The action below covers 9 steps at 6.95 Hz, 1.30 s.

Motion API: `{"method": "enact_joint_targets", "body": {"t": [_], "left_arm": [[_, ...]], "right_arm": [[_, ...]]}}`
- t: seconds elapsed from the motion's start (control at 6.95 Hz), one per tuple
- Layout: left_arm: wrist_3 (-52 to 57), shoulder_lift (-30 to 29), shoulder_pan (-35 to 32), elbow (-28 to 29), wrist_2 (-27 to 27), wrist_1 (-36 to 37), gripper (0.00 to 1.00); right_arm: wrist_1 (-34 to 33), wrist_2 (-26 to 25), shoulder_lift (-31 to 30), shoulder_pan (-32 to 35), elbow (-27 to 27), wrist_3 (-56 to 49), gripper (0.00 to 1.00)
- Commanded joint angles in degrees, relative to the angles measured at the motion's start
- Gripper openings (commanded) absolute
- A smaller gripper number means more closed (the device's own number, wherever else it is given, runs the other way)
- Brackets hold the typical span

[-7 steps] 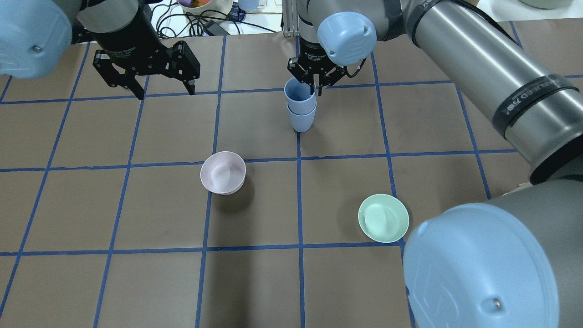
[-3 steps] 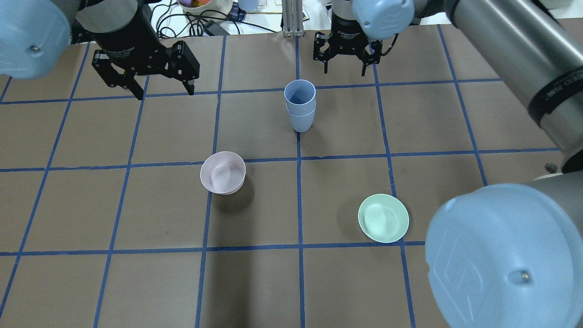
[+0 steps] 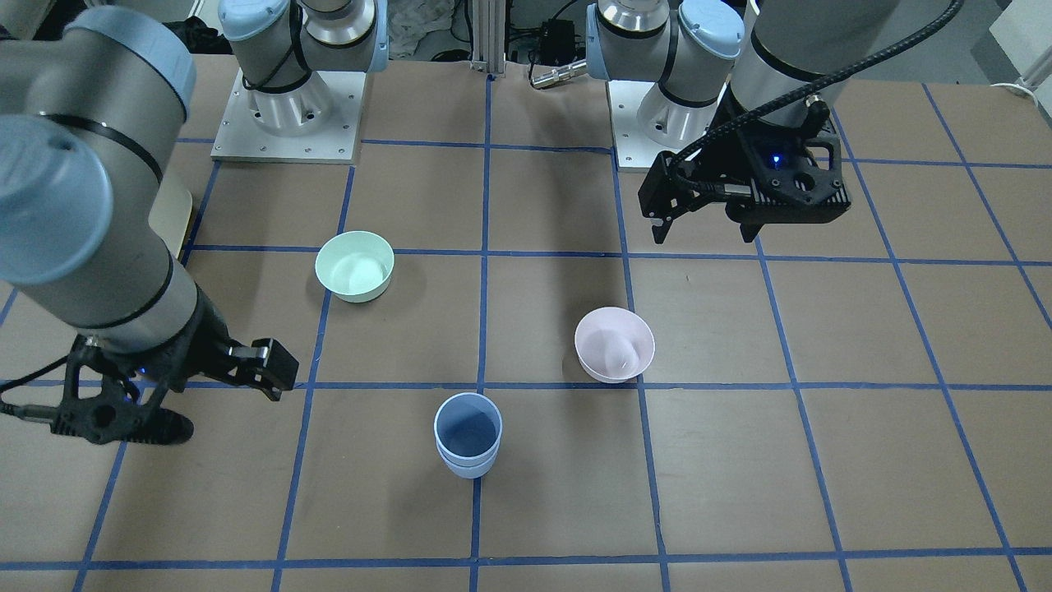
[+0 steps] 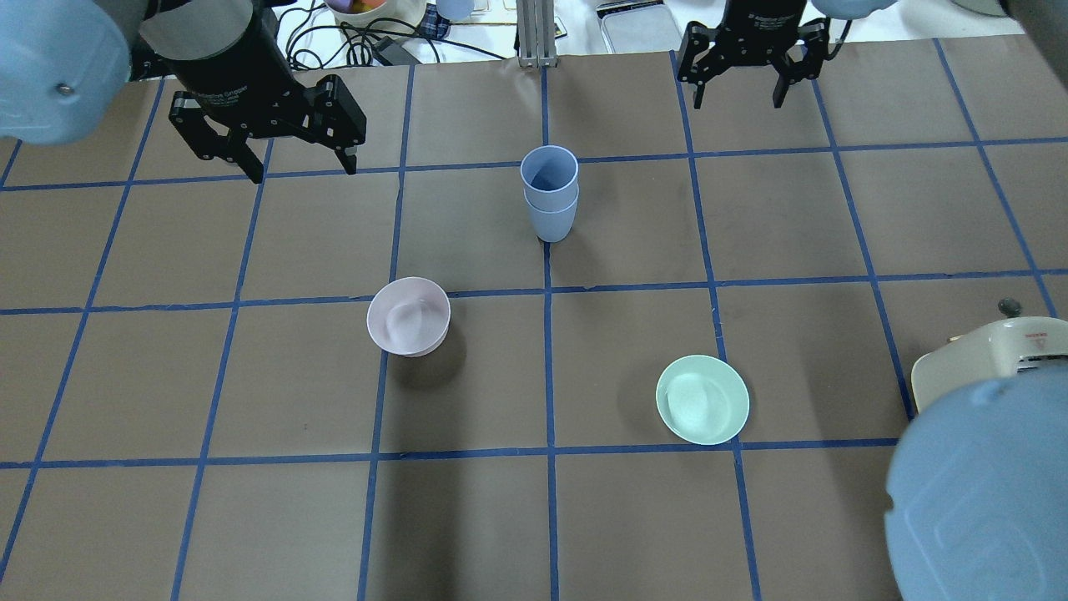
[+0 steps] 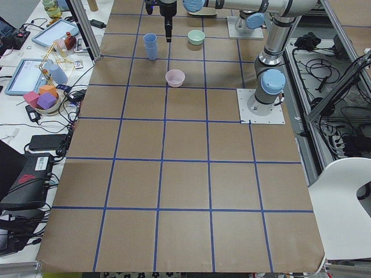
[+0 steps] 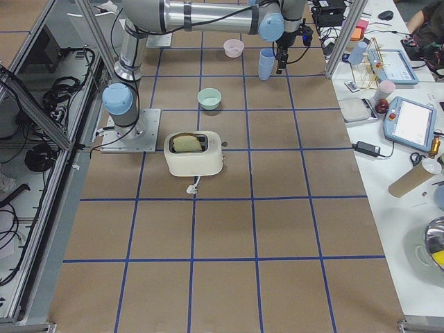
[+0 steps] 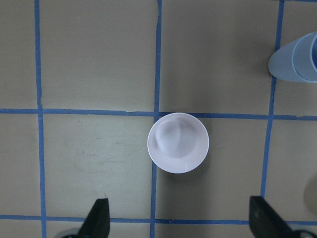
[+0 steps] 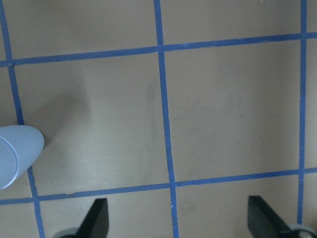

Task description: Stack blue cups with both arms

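The two blue cups stand nested one inside the other, upright, on the brown table near the middle of its far side; they also show in the front view. My right gripper is open and empty, up and to the right of the stack, near the far table edge. My left gripper is open and empty, to the left of the stack. In the left wrist view the stack is at the upper right; in the right wrist view it is at the left edge.
A pale pink bowl sits left of centre, right under the left wrist camera. A mint-green bowl sits at the right front. A cream toaster stands at the right edge. Cables and clutter lie beyond the far edge.
My right gripper let go of the top cup's rim, opened, and moved away to the right and towards the far edge. The stacked cups and my left gripper stayed put.
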Motion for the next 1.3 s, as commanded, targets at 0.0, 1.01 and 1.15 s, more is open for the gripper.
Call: {"method": "enact_joint_targets", "body": {"t": [0.0,1.01,1.15], "left_arm": [[0.0,0.0,0.0,0.0,0.0,0.0,1.00],[-0.1,0.2,0.1,0.0,-0.4,0.1,1.00],[-0.1,0.2,0.0,0.0,0.0,0.0,1.00]], "right_arm": [[0.1,0.1,-12.3,-0.7,10.1,-1.0,1.00],[3.0,0.4,-18.2,-0.7,11.1,-1.1,1.00],[3.1,-0.2,-18.3,-0.9,11.2,-1.1,1.00]]}}
